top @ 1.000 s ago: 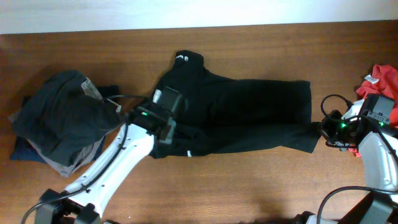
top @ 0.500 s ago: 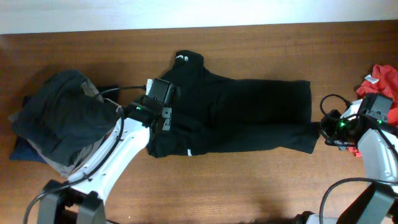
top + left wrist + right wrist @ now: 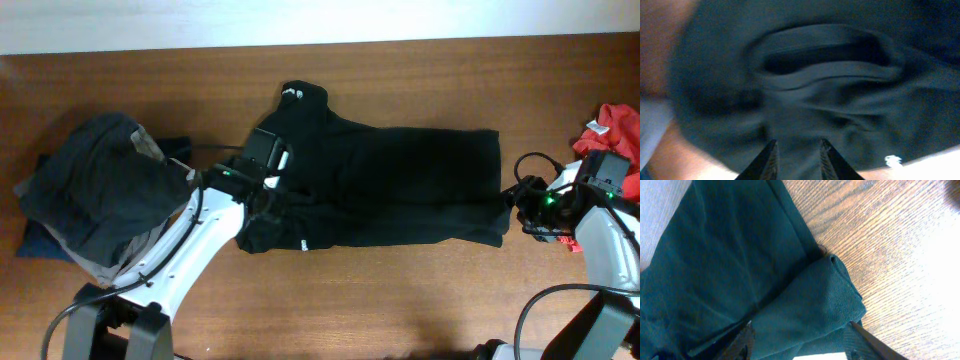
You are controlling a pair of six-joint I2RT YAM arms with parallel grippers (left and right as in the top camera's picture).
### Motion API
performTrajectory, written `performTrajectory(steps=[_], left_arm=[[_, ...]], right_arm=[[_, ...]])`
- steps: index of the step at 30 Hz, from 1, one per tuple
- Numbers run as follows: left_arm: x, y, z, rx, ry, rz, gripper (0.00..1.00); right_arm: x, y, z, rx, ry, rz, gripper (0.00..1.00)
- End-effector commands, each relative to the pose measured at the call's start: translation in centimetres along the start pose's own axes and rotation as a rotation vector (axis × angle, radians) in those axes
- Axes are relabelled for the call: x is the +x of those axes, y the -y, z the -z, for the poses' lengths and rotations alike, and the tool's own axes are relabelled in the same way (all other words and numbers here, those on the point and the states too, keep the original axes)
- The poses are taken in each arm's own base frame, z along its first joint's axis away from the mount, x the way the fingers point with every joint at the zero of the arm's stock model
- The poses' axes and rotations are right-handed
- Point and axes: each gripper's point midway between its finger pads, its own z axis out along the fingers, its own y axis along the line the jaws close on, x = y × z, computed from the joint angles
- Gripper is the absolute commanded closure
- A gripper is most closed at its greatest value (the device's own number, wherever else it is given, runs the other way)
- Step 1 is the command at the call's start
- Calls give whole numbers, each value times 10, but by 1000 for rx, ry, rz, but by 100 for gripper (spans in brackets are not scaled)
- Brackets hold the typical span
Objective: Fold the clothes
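right gripper (image 3: 800,335) wide apart around bunched hem of black garment (image 3: 400,180); left gripper (image 3: 796,150) blurred, grip unclear

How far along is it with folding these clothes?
Possibly done: a dark pile sits at the left, though rumpled. In hand: the black garment lies stretched across the table, left tool over one end, right tool straddling the other end's corner. Left: folding it shorter, then the red garment at the right edge.

- Wooden tabletop (image 3: 420,300), brown.
- Black garment (image 3: 400,185) spread flat at its middle.
- Dark clothes pile (image 3: 90,190) left of the garment, just beside it.
- Red cloth (image 3: 612,128) right of the garment, at the tabletop's edge.
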Motion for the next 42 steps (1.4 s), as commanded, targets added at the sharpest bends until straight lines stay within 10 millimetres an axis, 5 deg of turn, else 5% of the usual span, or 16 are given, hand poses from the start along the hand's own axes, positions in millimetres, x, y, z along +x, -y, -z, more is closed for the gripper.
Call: performTrajectory(steps=[1, 4, 6, 7, 10, 15, 20, 27, 30, 40, 42], left_arm=[[-4, 40, -9, 151, 6, -245, 82], [-3, 40, -28, 124, -19, -266, 95], [0, 38, -39, 123, -40, -260, 95], [1, 36, -43, 122, -48, -256, 88], [0, 29, -48, 103, -53, -248, 38], [-11, 13, -50, 54, -13, -225, 36], [-21, 2, -54, 41, 21, -205, 47], [-10, -10, -66, 36, -31, -200, 39], [-17, -10, -67, 33, -2, -197, 44], [-25, -12, -67, 27, 30, -216, 98], [-28, -12, -66, 25, 41, -216, 100]], right_arm=[[-4, -6, 3, -13, 6, 14, 37], [-2, -5, 3, -10, -1, 11, 36], [-1, -5, 3, -8, -8, 9, 36], [0, -4, 3, -7, -10, 8, 36], [0, -4, 3, -6, -13, 10, 36], [0, -4, 3, -6, -13, 10, 36], [1, -4, 3, -5, -14, 10, 36], [2, -3, 3, -3, -19, 8, 36], [2, -3, 3, -3, -19, 8, 37], [2, -3, 3, -3, -19, 8, 37], [2, -3, 3, -3, -19, 8, 37]])
